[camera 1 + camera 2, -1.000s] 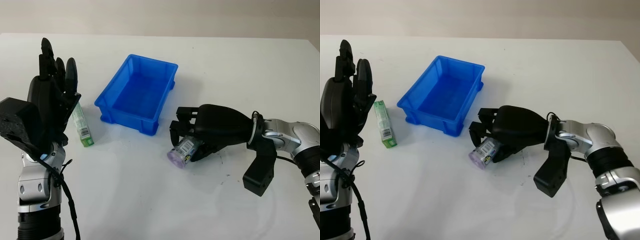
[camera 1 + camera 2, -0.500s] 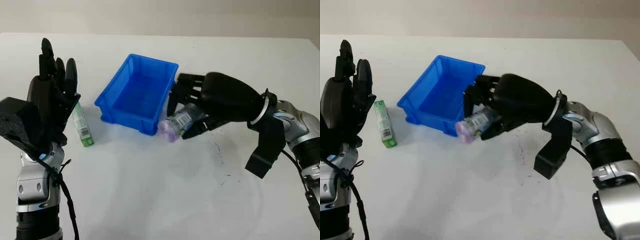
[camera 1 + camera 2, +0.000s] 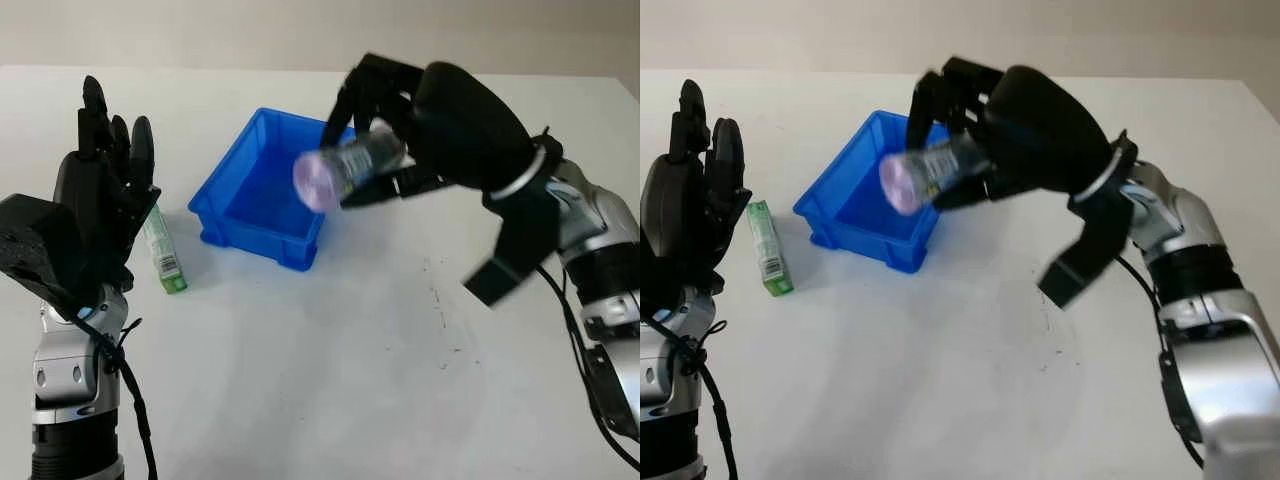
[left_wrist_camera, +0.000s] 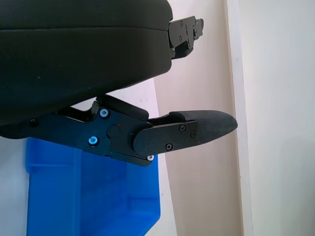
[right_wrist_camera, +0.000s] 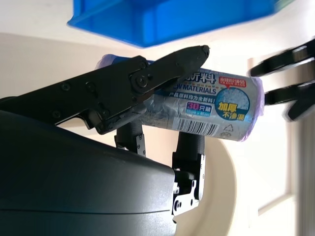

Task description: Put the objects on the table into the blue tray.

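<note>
From the head camera, my right hand (image 3: pixel 400 150) has its fingers wrapped around the roll (image 3: pixel 345 172), lifted off the table at the near right corner of the blue tray (image 3: pixel 262 215). The roll's long axis runs sideways, purple end toward the tray, so the drop spot is just left and further back, I reckon.

Left wrist camera: left hand (image 4: pixel 187 130) open, holding nothing, raised, the blue tray in view.

Right wrist camera: fingers (image 5: pixel 147 78) clamped across the roll's label, tray beyond.
</note>
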Controlling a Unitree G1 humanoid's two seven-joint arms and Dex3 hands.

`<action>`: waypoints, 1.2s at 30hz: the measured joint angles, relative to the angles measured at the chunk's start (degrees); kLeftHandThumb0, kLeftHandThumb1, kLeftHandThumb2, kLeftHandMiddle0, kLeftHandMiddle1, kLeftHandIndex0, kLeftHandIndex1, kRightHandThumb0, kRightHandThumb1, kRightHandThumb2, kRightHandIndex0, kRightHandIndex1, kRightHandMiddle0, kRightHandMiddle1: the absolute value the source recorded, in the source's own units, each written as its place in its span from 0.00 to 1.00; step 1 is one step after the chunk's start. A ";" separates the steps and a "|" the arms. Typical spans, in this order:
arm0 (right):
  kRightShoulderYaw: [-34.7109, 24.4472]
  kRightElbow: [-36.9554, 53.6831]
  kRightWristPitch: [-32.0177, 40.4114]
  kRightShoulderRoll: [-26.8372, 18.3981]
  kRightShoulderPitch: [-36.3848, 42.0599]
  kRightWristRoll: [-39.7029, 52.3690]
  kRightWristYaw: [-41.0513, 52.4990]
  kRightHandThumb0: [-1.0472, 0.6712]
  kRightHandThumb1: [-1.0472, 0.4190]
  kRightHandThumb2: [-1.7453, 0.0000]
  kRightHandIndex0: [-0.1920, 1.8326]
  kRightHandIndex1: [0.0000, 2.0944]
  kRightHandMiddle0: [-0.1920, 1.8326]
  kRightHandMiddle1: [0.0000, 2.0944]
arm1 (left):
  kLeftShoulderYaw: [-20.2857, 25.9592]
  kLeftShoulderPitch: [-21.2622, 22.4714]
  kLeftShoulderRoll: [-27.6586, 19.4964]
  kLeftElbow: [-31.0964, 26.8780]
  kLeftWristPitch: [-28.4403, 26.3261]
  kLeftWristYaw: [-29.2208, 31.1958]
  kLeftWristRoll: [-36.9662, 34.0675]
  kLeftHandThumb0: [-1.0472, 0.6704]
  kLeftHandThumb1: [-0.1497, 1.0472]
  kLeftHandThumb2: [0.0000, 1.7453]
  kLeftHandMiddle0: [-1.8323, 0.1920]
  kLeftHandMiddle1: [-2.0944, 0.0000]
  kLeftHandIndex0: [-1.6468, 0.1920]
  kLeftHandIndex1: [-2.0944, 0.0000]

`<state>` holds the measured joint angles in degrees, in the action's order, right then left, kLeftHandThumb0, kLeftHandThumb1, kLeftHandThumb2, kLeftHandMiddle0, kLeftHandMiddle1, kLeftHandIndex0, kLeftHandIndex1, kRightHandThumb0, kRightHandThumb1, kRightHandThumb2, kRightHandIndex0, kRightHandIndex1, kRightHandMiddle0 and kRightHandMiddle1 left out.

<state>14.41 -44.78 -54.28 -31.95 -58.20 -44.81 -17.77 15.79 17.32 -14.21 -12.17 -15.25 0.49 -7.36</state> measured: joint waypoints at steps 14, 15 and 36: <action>6.39 -22.13 15.98 13.01 -7.88 0.36 -9.32 0.36 0.01 0.97 0.37 1.00 0.31 0.94 | -1.01 -0.10 1.09 -0.57 -0.03 -1.70 0.62 0.18 1.00 0.29 0.99 0.98 1.00 1.00; 6.83 -22.81 16.89 13.69 -8.03 0.52 -8.84 0.36 0.01 0.97 0.36 1.00 0.31 0.94 | -1.01 -0.09 1.16 -0.58 -0.03 -1.77 0.60 0.18 1.00 0.29 0.99 0.98 1.00 1.00; 10.73 -26.33 16.59 17.71 -9.31 4.79 3.87 0.30 0.01 0.97 0.13 0.59 0.12 0.58 | -2.09 -0.07 3.54 -0.34 0.79 -4.60 2.13 0.19 1.00 0.28 0.97 0.97 0.99 0.98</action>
<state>25.14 -71.11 -37.70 -14.24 -67.51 -40.02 -13.90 13.70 17.25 -10.66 -12.51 -14.46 -4.11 -5.24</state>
